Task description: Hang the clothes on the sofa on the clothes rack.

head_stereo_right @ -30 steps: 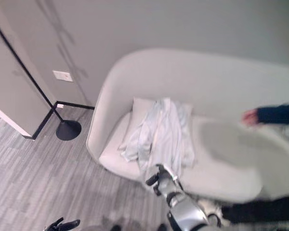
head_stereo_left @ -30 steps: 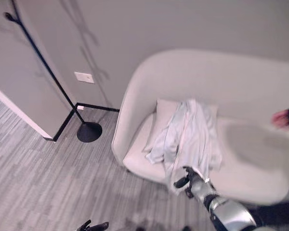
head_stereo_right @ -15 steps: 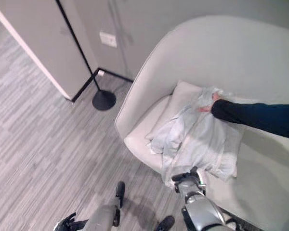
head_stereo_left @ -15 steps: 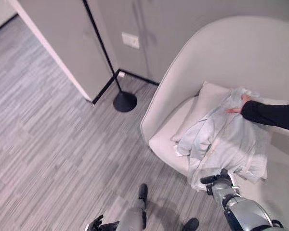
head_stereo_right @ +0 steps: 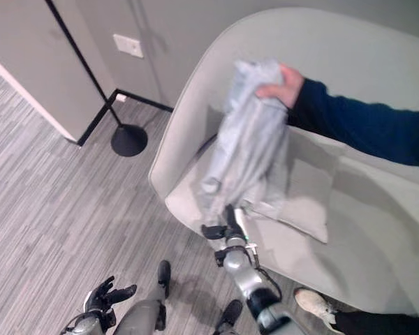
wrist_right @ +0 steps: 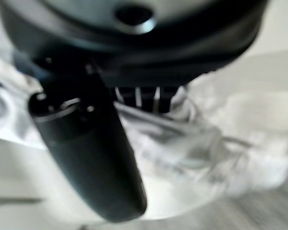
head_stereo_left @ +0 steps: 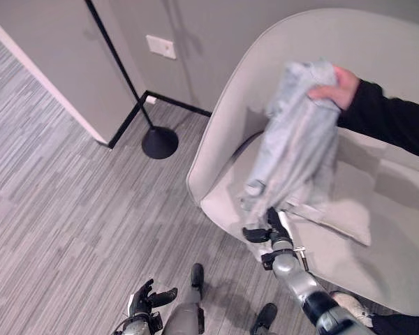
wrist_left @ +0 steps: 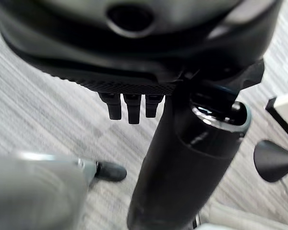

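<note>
A pale blue-grey shirt (head_stereo_left: 297,143) hangs above the light grey sofa (head_stereo_left: 223,132), lifted by a person's hand (head_stereo_left: 337,85) that grips its top. My right hand (head_stereo_left: 271,234) is at the shirt's lower hem, by the seat's front edge, open, with its thumb out and straight fingers against the cloth; the right wrist view shows crumpled cloth (wrist_right: 192,143) past the fingers. The black clothes rack's pole (head_stereo_left: 115,59) rises from a round base (head_stereo_left: 160,142) left of the sofa. My left hand (head_stereo_left: 148,300) hangs low over the floor, open and holding nothing.
A flat cushion (head_stereo_left: 349,206) lies on the seat under the shirt. The person's dark sleeve (head_stereo_right: 366,125) reaches over the sofa back, and a shoe (head_stereo_right: 314,301) stands by the sofa's front. A wall corner (head_stereo_left: 63,84) stands behind the rack. Grey striped carpet (head_stereo_left: 63,209) spreads to the left.
The camera has shifted. The person's hand has taken the shirt at its top and lifted it off the seat. My right hand stays at the shirt's lower hem.
</note>
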Robot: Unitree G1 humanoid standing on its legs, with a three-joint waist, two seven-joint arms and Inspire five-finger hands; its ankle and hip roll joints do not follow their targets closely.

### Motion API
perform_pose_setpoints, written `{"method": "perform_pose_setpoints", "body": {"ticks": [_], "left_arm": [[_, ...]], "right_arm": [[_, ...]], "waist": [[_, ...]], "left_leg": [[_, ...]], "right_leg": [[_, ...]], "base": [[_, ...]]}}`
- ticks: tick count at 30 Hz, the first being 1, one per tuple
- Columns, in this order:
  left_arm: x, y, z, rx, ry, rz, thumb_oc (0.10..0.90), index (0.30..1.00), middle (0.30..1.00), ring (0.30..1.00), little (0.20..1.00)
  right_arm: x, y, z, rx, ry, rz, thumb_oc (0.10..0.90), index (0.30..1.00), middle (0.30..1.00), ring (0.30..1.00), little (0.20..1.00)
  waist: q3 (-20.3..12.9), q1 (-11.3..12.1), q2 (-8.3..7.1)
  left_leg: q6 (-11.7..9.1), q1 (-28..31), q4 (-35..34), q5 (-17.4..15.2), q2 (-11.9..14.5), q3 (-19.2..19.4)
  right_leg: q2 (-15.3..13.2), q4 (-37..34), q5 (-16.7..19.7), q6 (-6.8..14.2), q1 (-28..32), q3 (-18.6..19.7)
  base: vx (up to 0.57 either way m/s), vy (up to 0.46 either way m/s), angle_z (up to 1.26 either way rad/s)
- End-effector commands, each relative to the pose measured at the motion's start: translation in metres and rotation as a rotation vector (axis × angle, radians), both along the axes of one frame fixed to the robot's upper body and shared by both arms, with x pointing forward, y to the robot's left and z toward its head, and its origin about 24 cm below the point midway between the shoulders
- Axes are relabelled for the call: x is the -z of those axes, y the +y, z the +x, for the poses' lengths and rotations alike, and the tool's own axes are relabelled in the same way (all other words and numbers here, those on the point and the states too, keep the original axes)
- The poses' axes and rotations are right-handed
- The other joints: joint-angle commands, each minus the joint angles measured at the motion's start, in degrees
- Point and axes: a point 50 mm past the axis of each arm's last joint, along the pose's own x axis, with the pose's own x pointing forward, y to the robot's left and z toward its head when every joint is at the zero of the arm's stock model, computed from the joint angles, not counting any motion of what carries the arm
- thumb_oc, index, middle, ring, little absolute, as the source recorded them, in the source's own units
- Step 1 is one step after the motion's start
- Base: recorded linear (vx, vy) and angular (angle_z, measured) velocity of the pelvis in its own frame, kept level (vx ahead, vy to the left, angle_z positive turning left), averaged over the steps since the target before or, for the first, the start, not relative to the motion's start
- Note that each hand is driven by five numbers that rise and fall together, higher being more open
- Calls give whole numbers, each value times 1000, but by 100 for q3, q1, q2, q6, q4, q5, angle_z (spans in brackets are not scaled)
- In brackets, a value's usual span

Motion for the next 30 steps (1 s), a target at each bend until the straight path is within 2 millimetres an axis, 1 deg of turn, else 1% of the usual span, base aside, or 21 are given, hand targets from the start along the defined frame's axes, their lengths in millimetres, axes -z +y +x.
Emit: {"method": "perform_pose_setpoints", "body": {"ticks": [1, 3, 4, 8, 12, 15, 17, 18, 23, 24, 25, 26, 27, 28, 29, 30], "left_arm": [[10, 2, -26, 41, 128, 45, 800, 900, 900, 900, 900], [12, 0, -28, 40, 137, 32, 800, 900, 900, 900, 900], [12, 0, -30, 27, 146, 21, 800, 900, 900, 900, 900], [12, 3, -31, 16, 141, 20, 800, 900, 900, 900, 900], [13, 4, -36, 13, 148, 15, 800, 900, 900, 900, 900], [14, 4, -39, 13, 156, 10, 800, 900, 900, 900, 900], [16, 1, -45, 4, 179, -3, 800, 900, 900, 900, 900], [16, 1, -44, 4, 178, -3, 800, 900, 900, 900, 900], [18, 2, -56, 10, 218, -4, 800, 900, 900, 900, 900], [18, 3, -60, 32, 227, 6, 800, 900, 900, 900, 900], [18, 4, -61, 40, 230, 12, 800, 900, 900, 900, 900], [18, 4, -61, 40, 229, 12, 800, 900, 900, 900, 900], [18, 7, -61, 62, 230, 26, 800, 900, 900, 900, 900], [17, 11, -60, 88, 229, 45, 800, 900, 900, 900, 900], [17, 12, -60, 87, 228, 46, 800, 900, 900, 900, 900], [17, 13, -61, 104, 232, 53, 800, 900, 900, 900, 900]], "right_arm": [[-22, -18, 17, -52, -135, -175, 800, 900, 900, 900, 900], [-27, -16, 8, -106, -163, -193, 800, 900, 900, 900, 900], [-29, -14, 0, -142, -179, -205, 800, 900, 900, 900, 900], [-34, -13, -7, -187, -206, -234, 800, 900, 900, 900, 900], [-38, -12, -8, -201, -226, -242, 800, 900, 900, 900, 900], [-36, -12, -4, -189, -219, -242, 800, 900, 900, 900, 900], [-31, -10, 1, -173, -194, -241, 800, 900, 900, 900, 900], [-31, -10, 1, -173, -195, -241, 800, 900, 900, 900, 900], [-20, -15, 14, -122, -137, -238, 800, 900, 900, 900, 900], [-23, -20, 29, -82, -144, -269, 800, 900, 900, 900, 900], [-25, -22, 34, -75, -149, -290, 800, 900, 900, 900, 900], [-25, -21, 34, -75, -150, -290, 800, 900, 900, 900, 900], [-27, -26, 43, -53, -151, -319, 800, 900, 900, 900, 900], [-29, -30, 56, -19, -135, -344, 800, 900, 900, 900, 900], [-29, -29, 56, -19, -136, -343, 800, 900, 900, 900, 900], [-29, -30, 61, -1, -125, -343, 800, 900, 900, 900, 900]], "waist": [[-342, 62, 67], [-384, -11, 62], [-458, -60, 64], [-547, -84, 89], [-654, -70, 107], [-704, -28, 127], [-723, 63, 125], [-736, 53, 120], [-759, 260, 58], [-771, 425, 10], [-766, 485, -14], [-763, 482, -16], [-741, 602, -59], [-714, 775, -120], [-712, 770, -122], [-694, 843, -143]], "left_leg": [[-418, 275, 20, -663, 449, -367], [-434, 411, 19, -685, 507, -320], [-447, 545, 26, -708, 552, -265], [-458, 719, 29, -739, 603, -197], [-452, 841, 28, -740, 610, -165], [-444, 891, 39, -752, 601, -174], [-434, 981, 48, -791, 562, -230], [-423, 954, 38, -765, 549, -238], [-392, 948, 40, -800, 469, -349], [-359, 908, 38, -811, 402, -411], [-347, 893, 38, -814, 374, -437], [-346, 892, 39, -814, 373, -438], [-330, 836, 43, -807, 328, -486], [-312, 723, 44, -784, 253, -582], [-311, 720, 45, -783, 251, -585], [-302, 658, 45, -764, 215, -637]], "right_leg": [[-186, 53, -341, 162, -3, 152], [-160, 62, -379, 160, 106, 186], [-142, 72, -406, 161, 204, 224], [-123, 85, -453, 158, 332, 262], [-121, 102, -492, 138, 449, 267], [-134, 138, -535, 122, 517, 257], [-149, 207, -592, 105, 645, 206], [-159, 202, -573, 107, 623, 196], [-184, 204, -568, 114, 711, 86], [-215, 186, -529, 130, 723, 29], [-225, 181, -515, 135, 724, 7], [-226, 181, -514, 135, 724, 6], [-246, 172, -493, 151, 725, -54], [-272, 168, -474, 162, 718, -141], [-274, 168, -474, 163, 716, -143], [-277, 171, -474, 163, 709, -186]], "base": [[-18, -25, -23], [-1, -19, -20], [10, -5, -11], [17, 0, -25], [0, 0, 0], [0, 0, 0], [4, 32, 1], [3, 27, 6], [8, 38, 16], [29, 66, 15], [20, 59, 8], [10, 44, 28], [14, 59, 36], [14, 59, 35], [10, 37, 23], [-1, 25, 51]]}}
